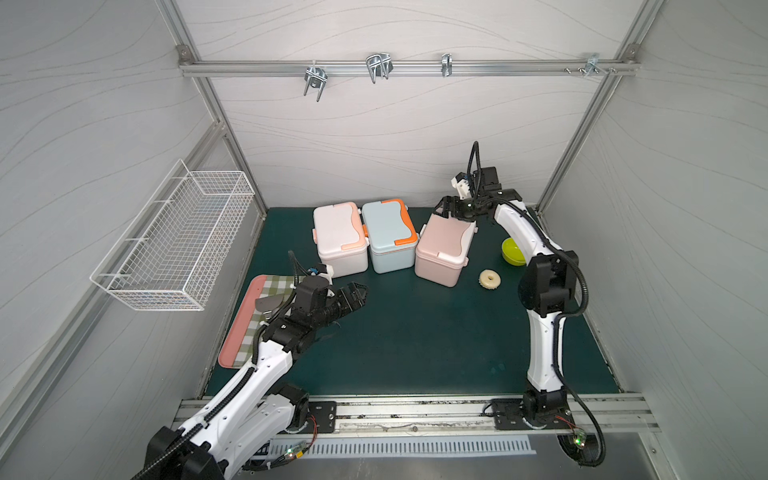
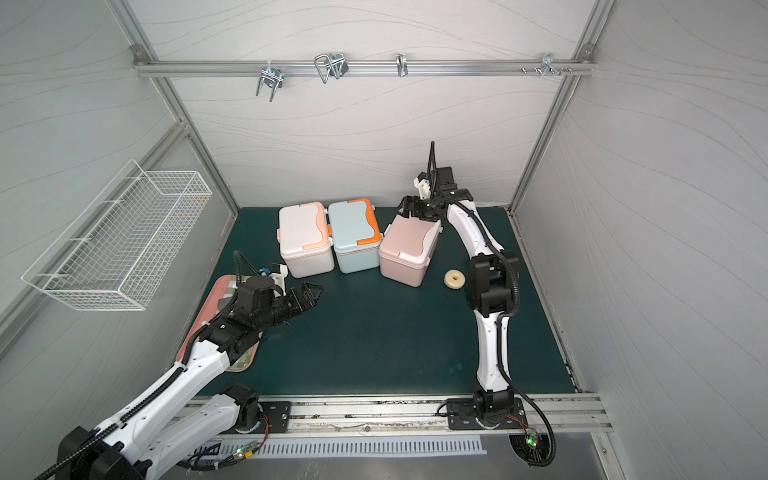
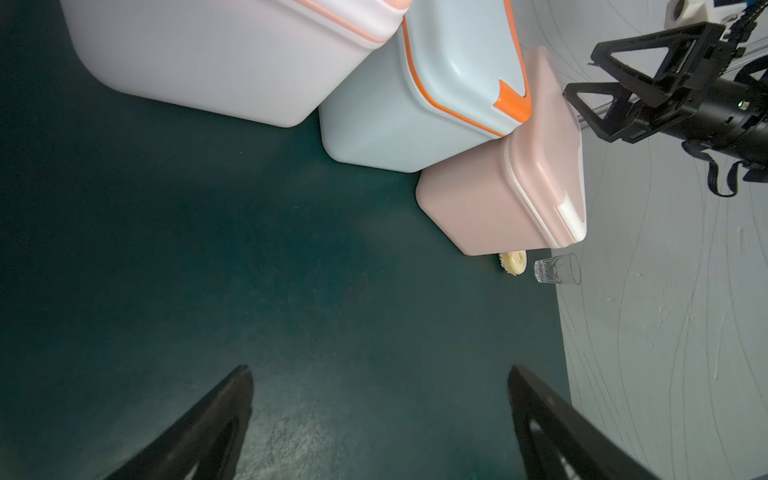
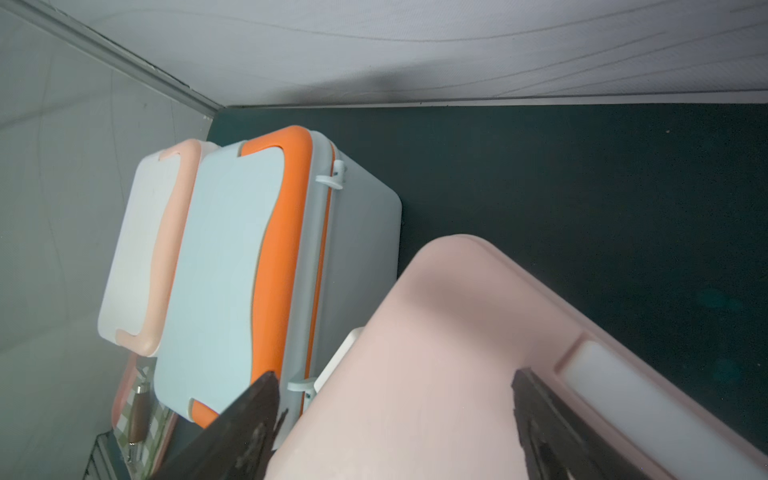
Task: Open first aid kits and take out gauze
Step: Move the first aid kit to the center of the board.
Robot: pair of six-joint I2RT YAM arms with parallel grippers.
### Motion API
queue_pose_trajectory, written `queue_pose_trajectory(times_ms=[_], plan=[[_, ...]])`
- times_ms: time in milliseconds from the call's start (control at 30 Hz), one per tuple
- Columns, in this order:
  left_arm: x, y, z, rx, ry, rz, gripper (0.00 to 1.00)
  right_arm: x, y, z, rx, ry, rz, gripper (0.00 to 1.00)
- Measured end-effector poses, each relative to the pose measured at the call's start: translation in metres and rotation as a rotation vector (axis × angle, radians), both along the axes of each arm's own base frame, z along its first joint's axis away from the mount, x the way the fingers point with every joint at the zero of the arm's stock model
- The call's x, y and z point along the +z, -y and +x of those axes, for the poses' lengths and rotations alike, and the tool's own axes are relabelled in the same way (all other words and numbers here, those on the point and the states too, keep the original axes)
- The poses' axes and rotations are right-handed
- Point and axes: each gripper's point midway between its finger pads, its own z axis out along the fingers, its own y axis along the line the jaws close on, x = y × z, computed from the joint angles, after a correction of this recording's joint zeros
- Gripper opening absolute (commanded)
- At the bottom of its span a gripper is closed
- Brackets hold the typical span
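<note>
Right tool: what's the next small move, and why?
Probably lower the right tool and close it on the far end of the pink kit to brace it. Its jaws stand open just over that end, the kit is shut, and the white clasp faces the open left tool, free to flip it.

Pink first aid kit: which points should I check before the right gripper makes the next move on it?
1. Right gripper open: ok.
2. Right gripper above the pink kit: ok.
3. Lid of the pink kit raised: not ok, it is closed.
4. White clasp released: cannot tell.
5. Left gripper open and empty: ok.
6. Gauze visible: not ok, none in view.
</note>
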Motion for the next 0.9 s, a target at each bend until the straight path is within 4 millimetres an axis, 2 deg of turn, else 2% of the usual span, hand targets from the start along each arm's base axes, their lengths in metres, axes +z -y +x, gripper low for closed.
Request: queue_pose_trajectory(times_ms=[133,400,500,700,900], plan=[[-0.004,-0.001,-0.003,0.000,-0.018,0.011,0.95,-0.004,-0.001,0.004,-0.031,0.035,-0.082,0.92],[-0.011,-0.007,-0.008,0.010,-0.050,0.041,0.95,0.000,0.023,0.022,-0.138,0.054,-0.109,0.93],[-0.011,-0.007,-0.008,0.009,-0.052,0.042,0.95,-0.002,0.026,0.031,-0.141,0.051,-0.093,0.93],[-0.018,-0.005,-0.005,0.005,-0.077,0.055,0.95,-0.017,0.013,0.037,-0.053,0.038,-0.077,0.92],[-0.025,-0.003,-0.005,-0.010,-0.103,0.063,0.95,-0.021,0.002,0.021,0.056,0.035,-0.097,0.90]])
